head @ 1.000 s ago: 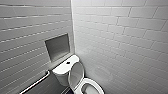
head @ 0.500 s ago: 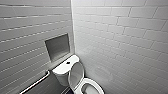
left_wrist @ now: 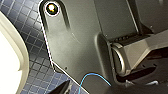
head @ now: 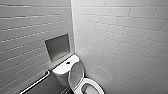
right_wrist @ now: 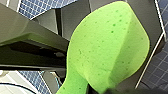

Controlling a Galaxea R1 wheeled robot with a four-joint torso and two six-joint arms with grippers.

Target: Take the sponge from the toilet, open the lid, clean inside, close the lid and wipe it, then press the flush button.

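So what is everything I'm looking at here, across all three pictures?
toilet: one, white, in the corner where the two walls meet
lid: one, white, raised
flush button: one, dark, centre of the tank top
sponge: one, bright green, folded, above the floor
wall niche: one, grey, above the tank
grab bar: one, pale, low on the niche wall
wall tiles: many, whitish, both walls
floor tiles: many, dark blue
cable: one, blue, on the left wrist
wrist plate: dark, robot's own
right jaws: pinching the sponge's narrow end
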